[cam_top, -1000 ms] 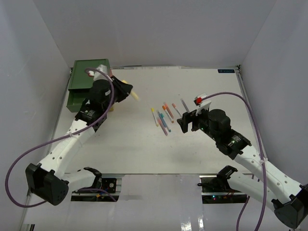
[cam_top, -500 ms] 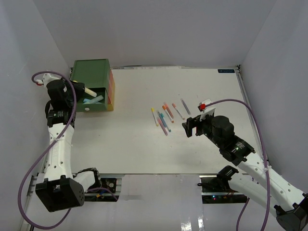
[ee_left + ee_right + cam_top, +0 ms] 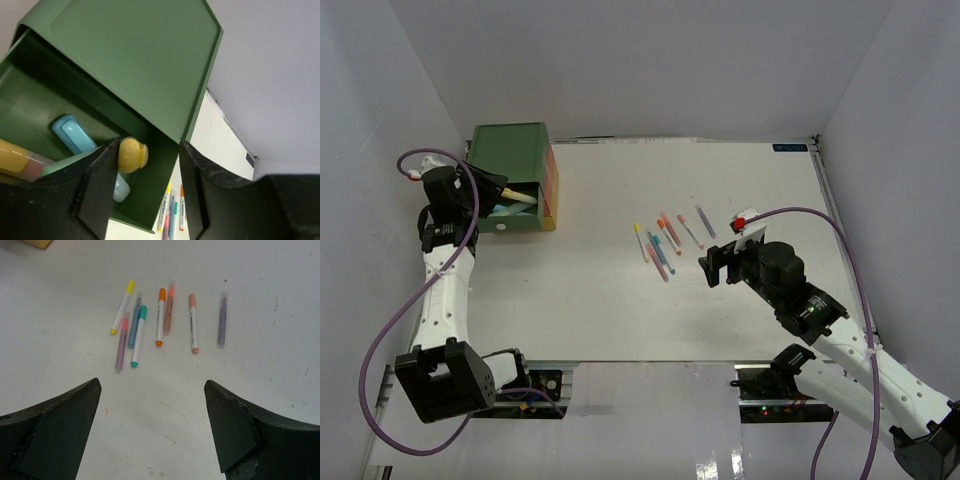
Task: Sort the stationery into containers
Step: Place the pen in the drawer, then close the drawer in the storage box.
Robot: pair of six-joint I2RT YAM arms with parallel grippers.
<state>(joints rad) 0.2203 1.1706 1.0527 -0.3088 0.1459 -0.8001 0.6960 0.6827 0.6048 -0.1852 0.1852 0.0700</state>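
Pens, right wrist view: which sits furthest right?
The purple pen: rightmost, set apart by a gap from the salmon pen.

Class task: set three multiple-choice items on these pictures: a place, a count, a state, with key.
1. Where on the white table does the green plastic drawer box stand? A far-left corner; B centre; C near-right corner.
2. How many thin coloured pens lie loose on it? A five; B eight; C twelve.
3. The box's green top drawer is: A open; B shut; C taken out.
Key: A, the top view shows it there; B, the right wrist view shows eight; A, the left wrist view looks into it.
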